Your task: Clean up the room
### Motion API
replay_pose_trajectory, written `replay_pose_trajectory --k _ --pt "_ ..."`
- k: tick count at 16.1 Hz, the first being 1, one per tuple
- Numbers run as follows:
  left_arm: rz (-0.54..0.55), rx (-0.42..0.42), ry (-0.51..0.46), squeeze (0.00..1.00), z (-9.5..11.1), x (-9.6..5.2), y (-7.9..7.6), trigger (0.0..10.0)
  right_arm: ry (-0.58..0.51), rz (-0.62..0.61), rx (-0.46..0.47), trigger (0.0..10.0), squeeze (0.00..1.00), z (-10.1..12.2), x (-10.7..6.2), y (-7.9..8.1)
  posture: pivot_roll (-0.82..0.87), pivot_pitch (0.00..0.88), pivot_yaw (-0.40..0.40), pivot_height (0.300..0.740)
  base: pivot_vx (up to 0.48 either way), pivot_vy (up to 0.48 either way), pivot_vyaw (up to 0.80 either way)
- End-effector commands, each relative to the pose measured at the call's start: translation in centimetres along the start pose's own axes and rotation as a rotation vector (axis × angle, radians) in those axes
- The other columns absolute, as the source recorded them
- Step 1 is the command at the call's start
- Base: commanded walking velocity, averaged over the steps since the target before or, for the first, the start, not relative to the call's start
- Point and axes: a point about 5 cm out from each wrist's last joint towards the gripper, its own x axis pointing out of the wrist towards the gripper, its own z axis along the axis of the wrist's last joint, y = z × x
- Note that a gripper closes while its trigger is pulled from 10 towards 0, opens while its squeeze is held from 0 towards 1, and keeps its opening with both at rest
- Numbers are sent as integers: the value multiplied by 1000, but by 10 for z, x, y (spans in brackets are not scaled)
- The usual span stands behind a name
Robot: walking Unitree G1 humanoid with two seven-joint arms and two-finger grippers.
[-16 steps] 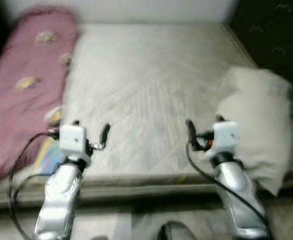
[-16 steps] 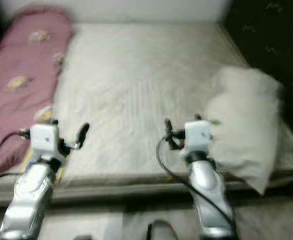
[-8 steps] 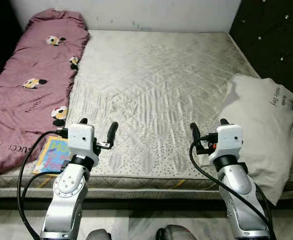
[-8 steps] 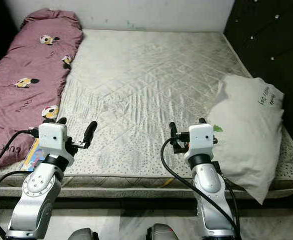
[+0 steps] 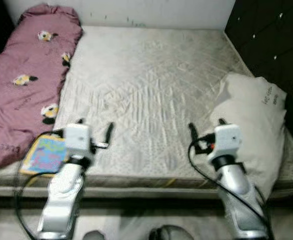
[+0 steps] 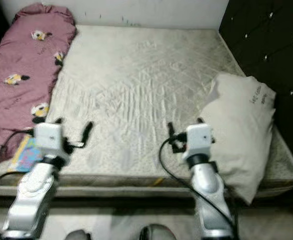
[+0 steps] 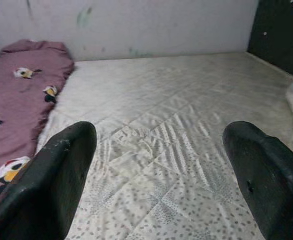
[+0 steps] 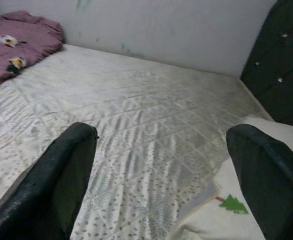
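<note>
Your right gripper (image 5: 205, 134), fingers spread and empty, is just beside the white pillow (image 5: 256, 125) (long axis running away from you), while the left gripper (image 5: 93, 134), also spread, is well apart.

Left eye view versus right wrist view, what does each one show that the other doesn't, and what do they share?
Left eye alone: both silver arms with the left gripper and right gripper held open over the mattress's near edge, plus a colourful book beside the maroon quilt.

Right wrist alone: a small green tree print on the pillow's corner.

Both: the white quilted mattress, the maroon quilt, the white pillow, the dark tufted headboard and the pale wall.
</note>
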Motion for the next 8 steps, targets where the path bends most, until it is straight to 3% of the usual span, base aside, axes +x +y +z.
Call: replay_pose_trajectory --k 1,8 --pt "-20 -12 10 0 -2 0 -8 10000 1 -19 -17 10000 0 0 -2 -8 -50 76 -18 740 0 -356 0" --pt "-18 -11 10 0 -2 1 -8 10000 0 -18 -18 10000 0 0 -1 -7 -51 78 -18 740 0 -334 0"
